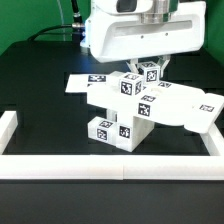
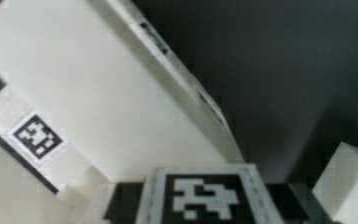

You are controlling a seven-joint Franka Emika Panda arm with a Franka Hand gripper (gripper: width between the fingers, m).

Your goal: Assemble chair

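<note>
1. Chair point(image 1: 125, 110) sits mid-table as a partly built stack of white blocky tagged parts, on the black table point(image 1: 40, 100), inside the white border rails point(image 1: 100, 168).
2. Robot arm's white housing point(image 1: 140, 35) hangs over the far side of the stack and fills the upper centre of the exterior view.
3. Flat seat slab point(image 1: 180, 108) lies at the exterior view's right of the stack, touching it, tilted, its far end reaching toward the right rail.
4. Marker board point(image 1: 85, 83) lies flat on the table behind the stack, at the exterior view's left, partly covered by the parts.
5. Low block point(image 1: 112, 130) carries two tags facing the camera and rests on the table at the stack's near side.
6. Upper tagged cube point(image 1: 128, 85) sits on top of the stack, just below the arm housing.
7. Gripper point(image 1: 150, 68) is down at a small tagged post point(image 1: 149, 71) behind that cube; fingers are clamped on it.
8. Wrist view: a long white part face point(image 2: 123, 110) runs diagonally, a tag point(image 2: 39, 137) to one side, and a tagged block point(image 2: 202, 195) close to the lens. Blurry.
</note>
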